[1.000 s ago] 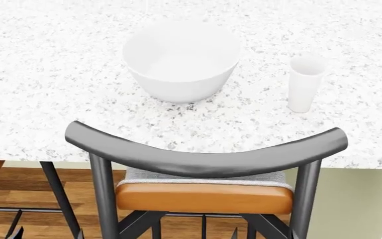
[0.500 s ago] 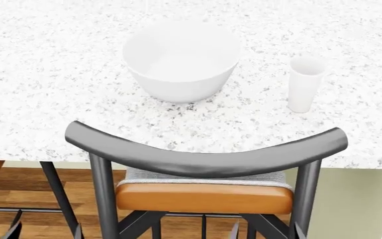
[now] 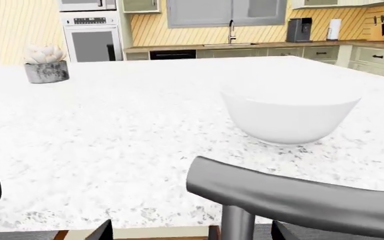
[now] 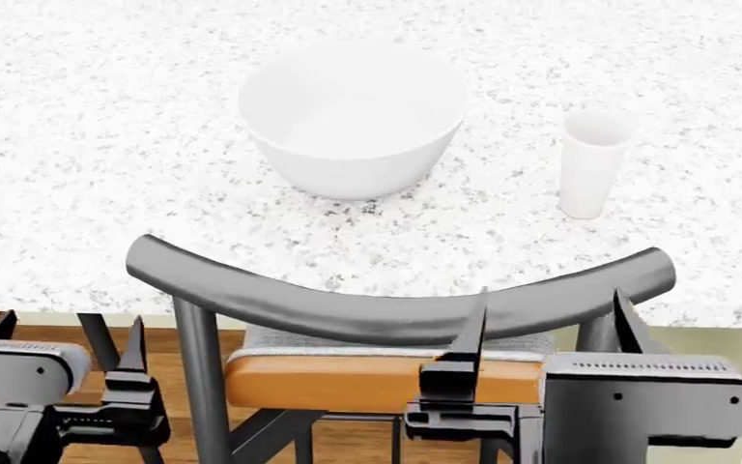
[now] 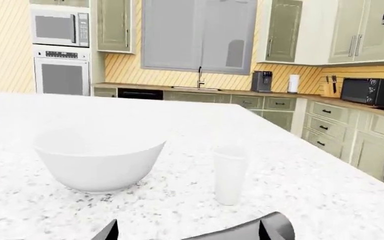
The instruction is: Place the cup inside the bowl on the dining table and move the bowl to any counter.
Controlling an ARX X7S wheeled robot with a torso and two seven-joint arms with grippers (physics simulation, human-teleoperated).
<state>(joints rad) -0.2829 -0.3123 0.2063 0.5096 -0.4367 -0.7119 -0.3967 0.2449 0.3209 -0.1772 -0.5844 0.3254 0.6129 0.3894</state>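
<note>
Both grippers, left (image 4: 69, 372) and right (image 4: 545, 333), had risen into the lower frame, fingers apart, below the bowl (image 4: 352, 116) and cup (image 4: 593, 162).

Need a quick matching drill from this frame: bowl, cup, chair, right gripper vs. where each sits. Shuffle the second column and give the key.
Things:
1. bowl
2. cup
3. chair
4. right gripper

Places:
A. below the table edge, in front of the chair back
B. upright on the dining table, right of the bowl and apart from it
C. mid-table, empty
D. pushed in at the near table edge

Pairs: 1-C, 2-B, 3-D, 4-A
</note>
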